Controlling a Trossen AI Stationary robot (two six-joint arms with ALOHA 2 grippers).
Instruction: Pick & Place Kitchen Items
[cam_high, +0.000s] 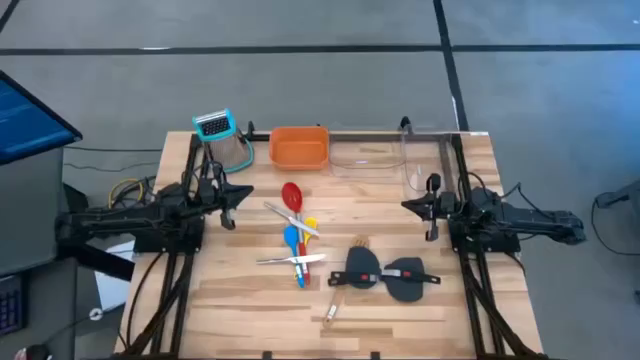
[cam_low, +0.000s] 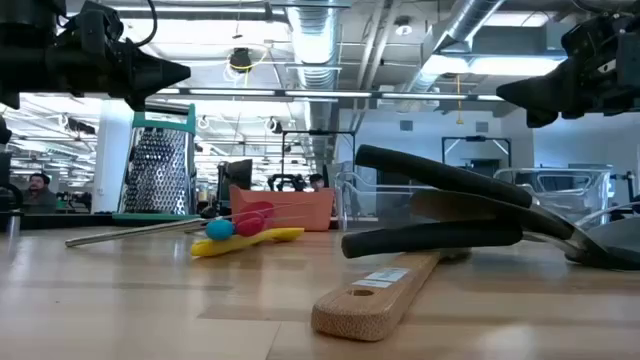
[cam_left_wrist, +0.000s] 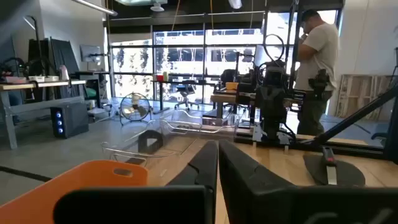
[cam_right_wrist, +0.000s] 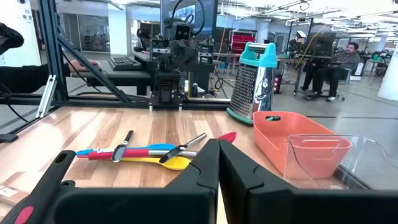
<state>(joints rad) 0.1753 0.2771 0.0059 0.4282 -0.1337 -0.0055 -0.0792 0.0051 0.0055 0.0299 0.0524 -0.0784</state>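
The kitchen items lie loose at the table's middle: a red spoon (cam_high: 292, 194), a yellow spoon (cam_high: 310, 225), a blue spoon (cam_high: 291, 238), silver tongs (cam_high: 290, 259), two black spatulas (cam_high: 361, 270) (cam_high: 405, 279) and a wooden fork-like spatula (cam_high: 346, 287) that lies partly under them. My left gripper (cam_high: 249, 192) hovers shut at the left, above the table, pointing toward the right side. My right gripper (cam_high: 406, 206) hovers shut at the right, pointing toward the left side. Neither touches anything.
An orange tray (cam_high: 298, 147) stands at the far edge, with a clear plastic bin (cam_high: 385, 156) to its right and a metal grater with a teal handle (cam_high: 223, 135) to its left. Bare wood lies along the table's near edge. People show in the room beyond.
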